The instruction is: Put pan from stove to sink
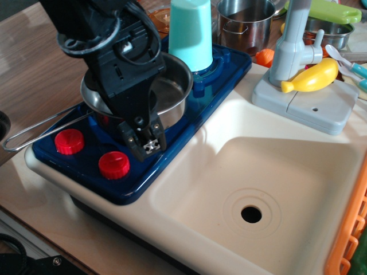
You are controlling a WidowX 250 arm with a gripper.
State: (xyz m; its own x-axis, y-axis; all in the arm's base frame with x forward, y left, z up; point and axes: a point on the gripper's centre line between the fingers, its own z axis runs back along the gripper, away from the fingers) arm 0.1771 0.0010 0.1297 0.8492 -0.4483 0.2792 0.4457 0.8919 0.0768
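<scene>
Pan (172, 91) is sitting on the near burner of the stove (189, 129), toward the left side of the bench, its wire handle pointing at the left edge. Gripper (146, 143) is hanging over the pan's front rim, above the stove deck beside the red knobs (113, 164); fingers are looking pressed together, pinching nothing. Sink (287, 172) is lying to the right, basin bare around the drain. A teal cup (191, 31) is standing on the far burner.
</scene>
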